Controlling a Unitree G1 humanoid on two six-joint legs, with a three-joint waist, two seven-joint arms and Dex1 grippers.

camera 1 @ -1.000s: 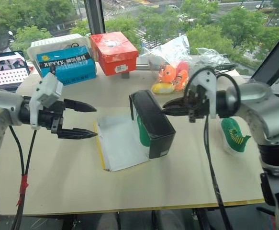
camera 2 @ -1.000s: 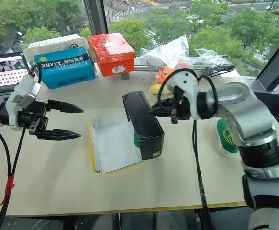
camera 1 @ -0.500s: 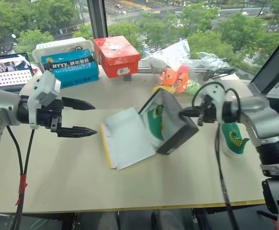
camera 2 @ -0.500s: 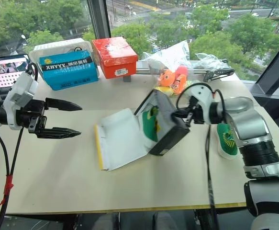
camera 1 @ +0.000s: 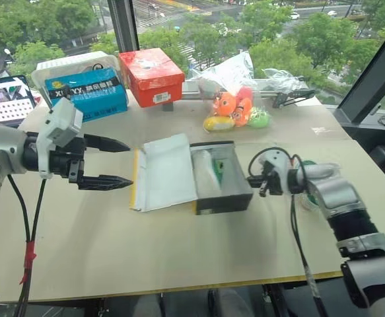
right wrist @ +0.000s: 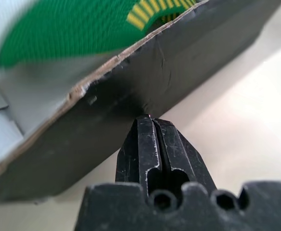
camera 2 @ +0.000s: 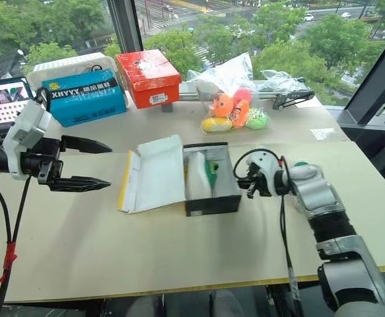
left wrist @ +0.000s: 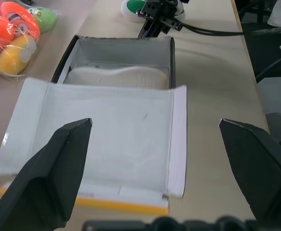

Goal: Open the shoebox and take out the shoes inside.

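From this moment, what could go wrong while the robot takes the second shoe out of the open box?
1. The right gripper is shut, with its tips against the outer wall of the shoebox; a further push may slide the light box across the table.
2. The shoe in the box lies low between the walls, so fingers may catch the rim.
3. The shoe already out lies just behind the right arm and might be knocked.
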